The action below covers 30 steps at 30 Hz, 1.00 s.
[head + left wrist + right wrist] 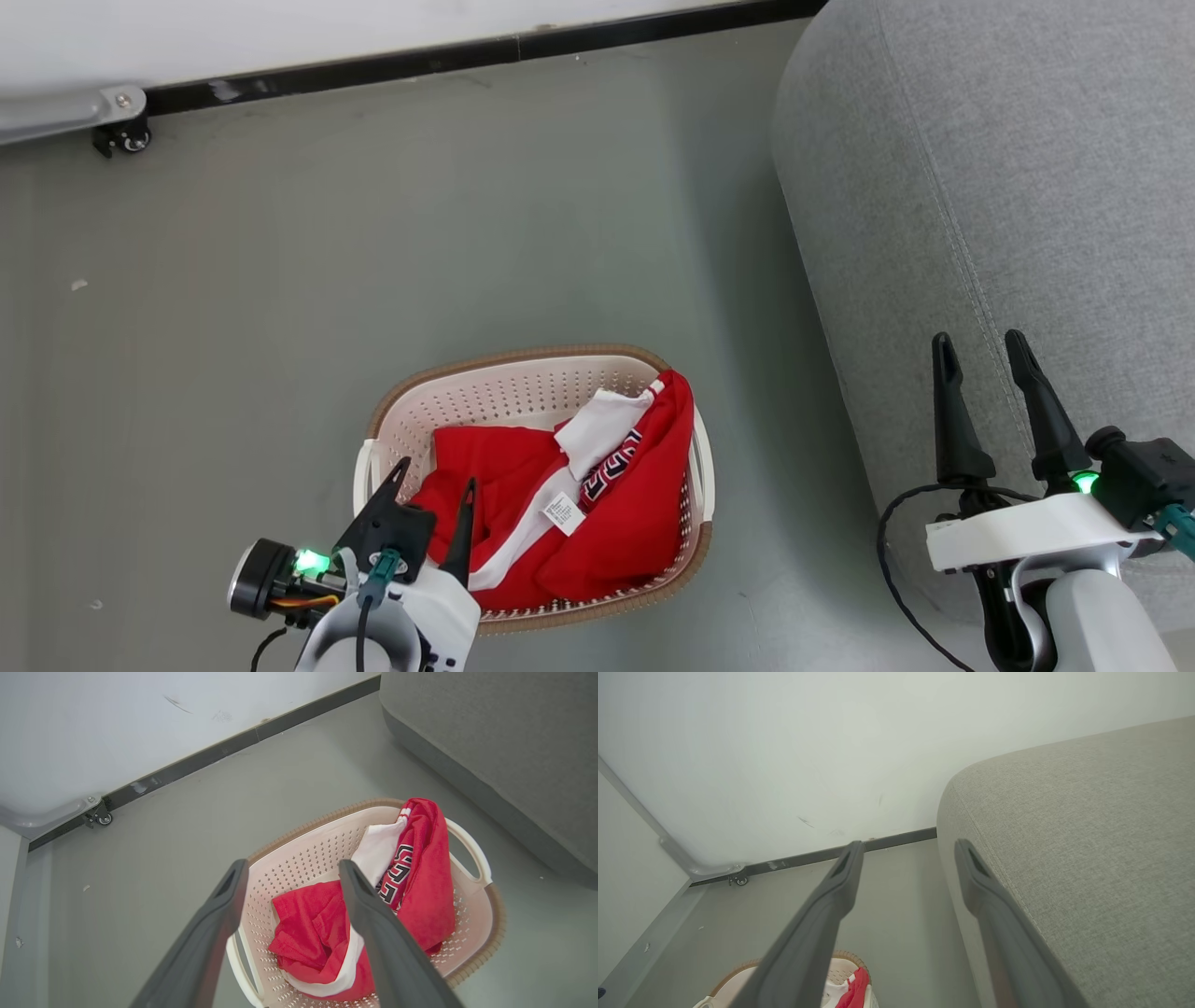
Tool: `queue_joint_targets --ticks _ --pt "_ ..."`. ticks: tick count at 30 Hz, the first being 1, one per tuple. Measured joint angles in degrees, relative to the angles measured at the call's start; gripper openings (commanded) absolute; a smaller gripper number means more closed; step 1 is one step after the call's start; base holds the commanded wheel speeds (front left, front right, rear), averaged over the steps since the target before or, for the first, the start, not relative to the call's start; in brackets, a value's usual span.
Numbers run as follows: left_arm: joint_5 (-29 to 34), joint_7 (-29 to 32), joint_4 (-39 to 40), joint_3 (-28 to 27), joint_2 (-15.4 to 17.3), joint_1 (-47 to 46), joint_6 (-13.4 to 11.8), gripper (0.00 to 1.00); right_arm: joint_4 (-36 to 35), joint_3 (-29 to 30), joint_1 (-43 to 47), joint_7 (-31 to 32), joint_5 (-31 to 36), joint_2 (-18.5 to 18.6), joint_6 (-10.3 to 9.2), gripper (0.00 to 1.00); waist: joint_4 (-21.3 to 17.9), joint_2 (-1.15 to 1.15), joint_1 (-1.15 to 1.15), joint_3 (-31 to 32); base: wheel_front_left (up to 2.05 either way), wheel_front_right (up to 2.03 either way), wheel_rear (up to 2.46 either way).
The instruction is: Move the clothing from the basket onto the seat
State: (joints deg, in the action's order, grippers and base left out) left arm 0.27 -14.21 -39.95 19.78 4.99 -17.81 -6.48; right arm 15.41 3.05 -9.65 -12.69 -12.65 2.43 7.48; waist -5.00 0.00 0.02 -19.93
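Note:
The cream basket with a brown rim stands on the grey floor. Red clothing with white panels, patterned trim and a small white label lies bunched inside it. My left gripper hovers open over the basket's near left side, above the clothing, with nothing between its fingers. The large grey seat fills the right. My right gripper stands open over the seat's left edge, empty. A corner of the basket with the clothing shows low in the right wrist view.
A white wall with a black baseboard runs along the far side. A small caster wheel on a grey frame sits by the wall at the far left. Bare grey floor lies between the basket and the wall.

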Motion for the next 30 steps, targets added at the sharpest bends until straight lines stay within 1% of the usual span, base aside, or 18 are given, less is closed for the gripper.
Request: queue_joint_targets --ticks 22,30 --pt "0.59 0.0 -7.16 0.37 0.12 -6.1 0.53 1.0 -0.24 0.1 -3.68 -1.0 -0.63 0.01 0.0 1.0 -2.94 0.0 0.0 -6.05 0.0 0.0 0.0" --pt "2.03 0.0 -10.15 1.85 0.4 -8.06 1.02 1.0 -0.44 0.31 -4.84 -1.16 -0.63 0.01 0.0 1.0 -3.87 0.0 0.0 -8.5 0.0 0.0 0.0"
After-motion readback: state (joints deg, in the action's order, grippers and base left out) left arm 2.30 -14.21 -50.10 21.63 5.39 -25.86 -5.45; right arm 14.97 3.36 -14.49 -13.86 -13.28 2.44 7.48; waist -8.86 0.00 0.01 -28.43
